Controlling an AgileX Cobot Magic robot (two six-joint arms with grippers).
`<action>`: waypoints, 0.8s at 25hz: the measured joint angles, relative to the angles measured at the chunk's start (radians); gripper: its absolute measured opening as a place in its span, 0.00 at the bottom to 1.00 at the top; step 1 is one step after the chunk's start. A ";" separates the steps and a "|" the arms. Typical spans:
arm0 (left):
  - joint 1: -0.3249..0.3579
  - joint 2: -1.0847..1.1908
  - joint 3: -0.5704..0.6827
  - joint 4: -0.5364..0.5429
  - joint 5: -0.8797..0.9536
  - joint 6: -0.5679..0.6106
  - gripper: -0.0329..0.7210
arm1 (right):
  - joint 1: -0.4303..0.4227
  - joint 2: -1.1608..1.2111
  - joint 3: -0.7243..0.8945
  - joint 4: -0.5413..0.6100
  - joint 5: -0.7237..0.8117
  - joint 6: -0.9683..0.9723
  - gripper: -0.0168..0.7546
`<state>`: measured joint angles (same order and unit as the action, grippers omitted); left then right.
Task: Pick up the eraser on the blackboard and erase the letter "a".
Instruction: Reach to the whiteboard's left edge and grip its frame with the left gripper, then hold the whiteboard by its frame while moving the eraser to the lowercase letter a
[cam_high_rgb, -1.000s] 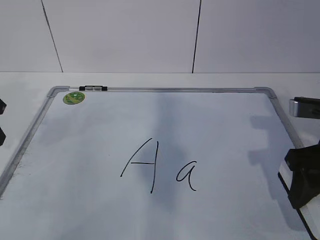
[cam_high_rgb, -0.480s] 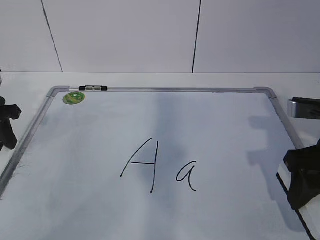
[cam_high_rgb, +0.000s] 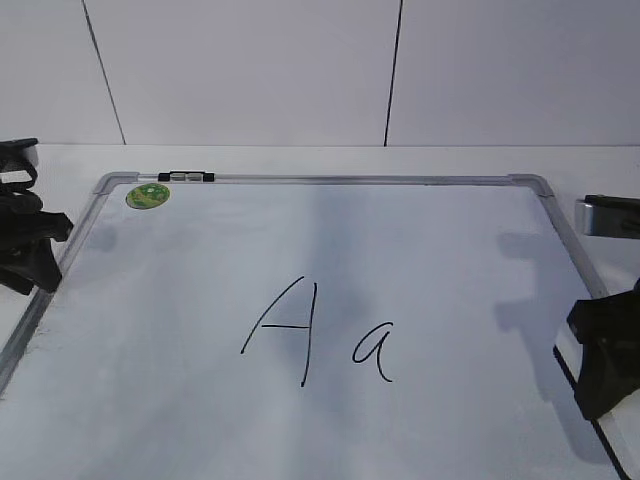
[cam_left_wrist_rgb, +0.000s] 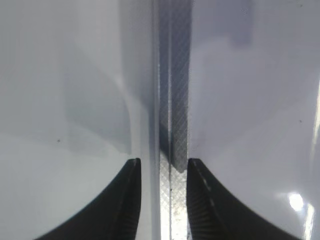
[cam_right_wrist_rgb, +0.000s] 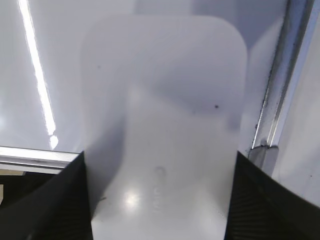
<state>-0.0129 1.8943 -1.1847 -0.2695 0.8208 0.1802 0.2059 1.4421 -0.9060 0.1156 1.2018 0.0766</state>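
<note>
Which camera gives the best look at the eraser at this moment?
The right wrist view: the eraser fills the frame, flanked by the right gripper's fingers. The exterior view shows only a white sliver beside that gripper. The left wrist view shows none of it.

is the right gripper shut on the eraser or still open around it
Shut on it, as far as shows: in the right wrist view the right gripper has its fingers pressed against both long sides of the eraser, no gap visible.

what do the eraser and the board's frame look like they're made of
The eraser looks like smooth white plastic, semi-gloss: rounded corners, soft glints and faint print on top. The board frame looks like grey metal, probably aluminium: a fine crosshatched texture and bright highlights. The whiteboard surface is glossy white, reflecting a light strip.
</note>
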 joint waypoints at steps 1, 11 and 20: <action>-0.003 0.002 0.000 0.001 -0.002 0.000 0.35 | 0.000 0.000 0.000 0.000 0.000 0.000 0.71; -0.004 0.037 -0.006 0.008 0.000 -0.012 0.36 | 0.000 0.002 0.000 -0.002 0.000 0.000 0.71; -0.004 0.051 -0.055 0.006 0.065 -0.015 0.35 | 0.000 0.004 0.000 -0.004 0.002 -0.002 0.71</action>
<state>-0.0174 1.9453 -1.2396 -0.2633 0.8862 0.1649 0.2059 1.4457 -0.9060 0.1119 1.2035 0.0750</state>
